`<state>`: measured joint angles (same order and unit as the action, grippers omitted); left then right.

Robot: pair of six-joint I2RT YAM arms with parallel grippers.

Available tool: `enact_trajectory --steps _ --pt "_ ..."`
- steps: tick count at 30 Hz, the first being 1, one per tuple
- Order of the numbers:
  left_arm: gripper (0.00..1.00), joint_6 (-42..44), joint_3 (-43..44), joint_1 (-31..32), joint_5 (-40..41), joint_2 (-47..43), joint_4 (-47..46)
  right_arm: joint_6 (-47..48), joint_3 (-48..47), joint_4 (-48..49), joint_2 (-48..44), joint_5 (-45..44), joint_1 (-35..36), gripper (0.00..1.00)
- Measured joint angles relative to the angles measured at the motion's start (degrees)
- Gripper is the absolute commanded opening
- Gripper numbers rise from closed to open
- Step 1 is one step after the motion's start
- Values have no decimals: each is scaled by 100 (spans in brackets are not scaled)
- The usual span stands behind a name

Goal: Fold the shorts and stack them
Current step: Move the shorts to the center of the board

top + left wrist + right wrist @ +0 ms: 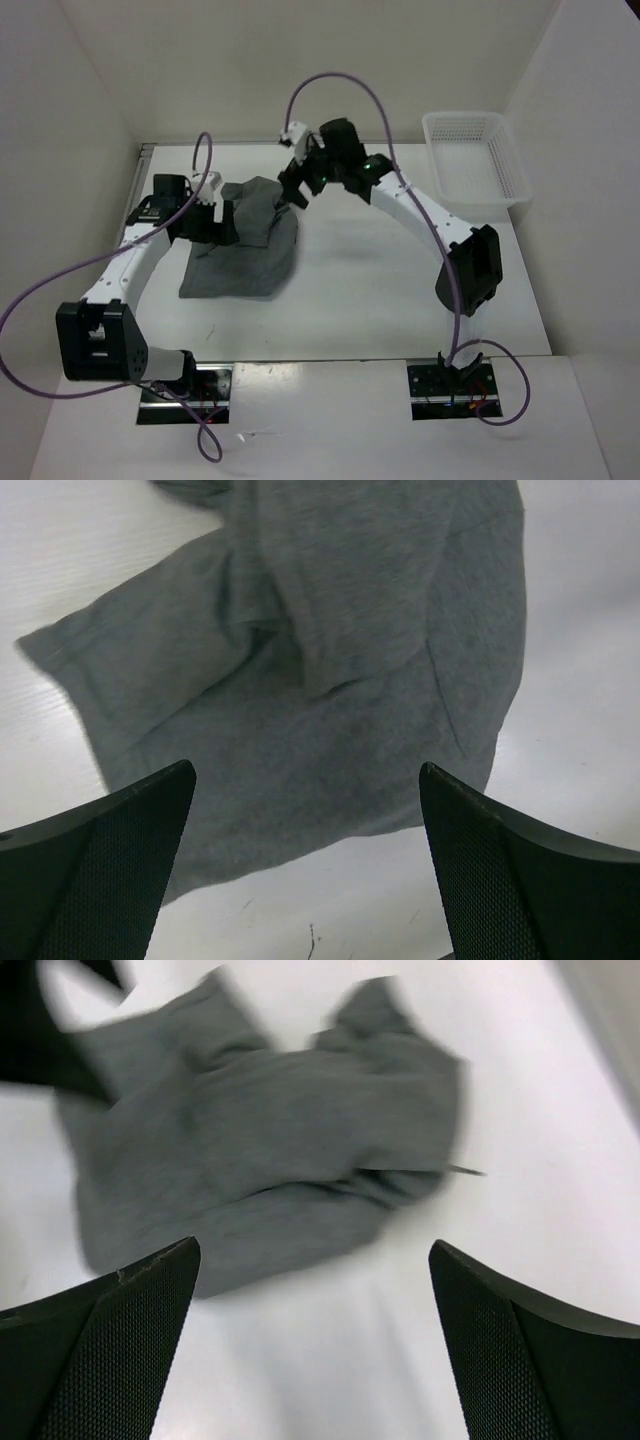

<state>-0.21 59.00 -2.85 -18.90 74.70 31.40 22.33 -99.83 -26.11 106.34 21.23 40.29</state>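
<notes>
Fingers [110, 860] of left gripper [307, 770] and right gripper [315, 1245] wide apart above shorts [350, 630].

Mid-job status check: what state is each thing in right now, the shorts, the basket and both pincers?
shorts: lying rumpled on the table, one part folded over, held by neither pincer.
left pincer: open, above the shorts, holding nothing.
right pincer: open, holding nothing.
basket: upright at the far right corner, nothing seen inside.

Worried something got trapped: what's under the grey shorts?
The shorts lie crumpled on the white table, which shows around them. Anything beneath the fabric is hidden.
</notes>
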Motion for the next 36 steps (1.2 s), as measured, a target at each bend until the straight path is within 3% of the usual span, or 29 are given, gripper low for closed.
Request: enact_trajectory --steps 5,9,11,15,16,17,21,26,31,36 --pt "99 -2 522 776 20 1001 -299 -710 -723 570 518 17 -1147 100" --pt "99 2 734 1220 485 1792 -817 -1106 -1045 752 1067 -20 -1447 100" --pt "93 0 737 1257 752 2081 -942 -1226 -1165 767 1335 7 -1453 100" --pt "29 -33 737 1217 992 2341 -942 -1480 -1499 769 1829 81 -1453 100" --pt "6 -9 739 1202 970 2341 -894 -1585 -1663 776 1989 98 -1453 100" --pt "0 -26 752 1196 909 2334 -820 -1681 -1808 789 2109 125 -1453 100" --pt "0 4 868 1198 420 2186 -177 -1961 -2743 857 2787 -232 -1342 100" --pt "0 2 780 1200 -210 1228 1252 -2157 -3700 850 3506 -942 -756 100" --pt "5 4 472 1200 -487 505 2166 -2354 -3856 741 3886 -975 37 100" --pt "6 2 227 1200 -568 417 2522 -2441 -3600 542 3974 -313 629 98"
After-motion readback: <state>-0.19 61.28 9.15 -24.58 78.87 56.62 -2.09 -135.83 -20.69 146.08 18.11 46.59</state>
